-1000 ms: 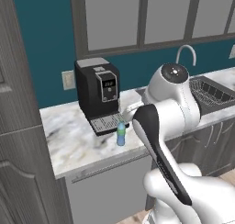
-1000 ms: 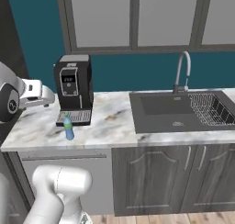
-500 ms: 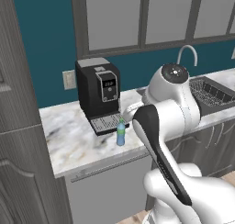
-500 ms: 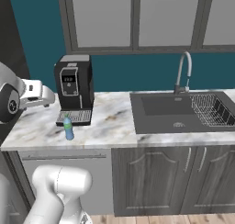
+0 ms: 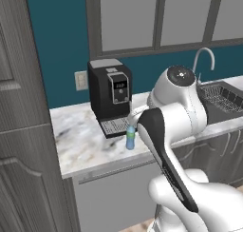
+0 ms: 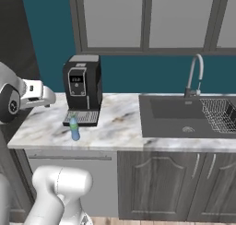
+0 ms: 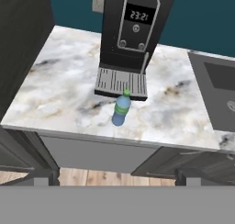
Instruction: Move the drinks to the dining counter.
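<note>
Evidently the fingers are spread wide with nothing between them, the hand held up and back from the worktop (image 7: 59,103) and looking down on it. Below stands a small blue-green bottle (image 7: 121,108), upright on the marbled top near the front edge, just in front of the coffee machine's (image 7: 131,30) drip tray (image 7: 121,83) and apart from it. The same bottle (image 5: 130,137) sits left of the arm (image 5: 163,145) in the left base view, and in the right base view the bottle (image 6: 74,128) stands well left of the sink (image 6: 184,115) with its tap (image 6: 195,74) and rack (image 6: 221,114). I judge the step in hand to be the reach for this drink; next the hand must come down, straddle the bottle's body and close, keeping clear of the tray. On the machine's display the digits read 23:21 (image 7: 138,16); the bottle's label is too small to read.
</note>
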Robot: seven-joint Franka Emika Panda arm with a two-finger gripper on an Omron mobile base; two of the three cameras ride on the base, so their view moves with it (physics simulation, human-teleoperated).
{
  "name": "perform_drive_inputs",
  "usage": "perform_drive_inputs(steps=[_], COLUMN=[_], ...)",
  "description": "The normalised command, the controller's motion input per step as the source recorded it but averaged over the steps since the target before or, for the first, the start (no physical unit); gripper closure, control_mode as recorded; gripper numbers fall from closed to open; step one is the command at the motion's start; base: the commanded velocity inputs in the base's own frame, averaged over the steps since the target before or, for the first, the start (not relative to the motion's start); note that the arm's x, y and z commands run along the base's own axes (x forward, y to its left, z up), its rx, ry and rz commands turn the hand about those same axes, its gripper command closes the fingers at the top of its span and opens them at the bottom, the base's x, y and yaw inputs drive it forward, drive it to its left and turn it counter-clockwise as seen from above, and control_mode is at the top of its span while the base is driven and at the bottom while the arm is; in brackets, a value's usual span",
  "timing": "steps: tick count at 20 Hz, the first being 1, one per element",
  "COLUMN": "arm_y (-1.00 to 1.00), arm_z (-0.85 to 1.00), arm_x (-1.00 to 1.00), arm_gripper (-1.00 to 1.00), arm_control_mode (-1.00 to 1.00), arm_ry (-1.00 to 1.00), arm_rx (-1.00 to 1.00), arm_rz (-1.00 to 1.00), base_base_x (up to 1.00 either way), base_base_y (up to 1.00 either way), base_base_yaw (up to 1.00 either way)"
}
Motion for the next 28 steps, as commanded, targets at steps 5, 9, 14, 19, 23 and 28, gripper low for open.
perform_drive_inputs(steps=[5,9,14,19,23,28], arm_y=[-0.14,-0.31,-0.05,0.00,-0.04,0.00], arm_z=[-0.11,-0.09,-0.10,-0.02,0.00,0.00], arm_x=[0.00,0.00,0.14,0.08,0.15,0.19], arm_gripper=[-1.00,-1.00,-1.00,-1.00,-1.00,-1.00], arm_control_mode=[-1.00,-1.00,-1.00,-1.00,-1.00,-1.00], arm_ry=[0.01,0.03,0.11,0.05,0.04,0.09], arm_rx=[0.16,0.27,0.08,0.00,-0.01,-0.01], arm_rz=[0.07,0.09,0.01,0.00,0.00,0.00], base_base_x=[0.03,0.00,0.00,0.00,0.00,0.00], base_base_y=[-0.07,0.00,0.00,0.00,0.00,0.00], base_base_yaw=[0.06,0.00,0.00,0.00,0.00,0.00])
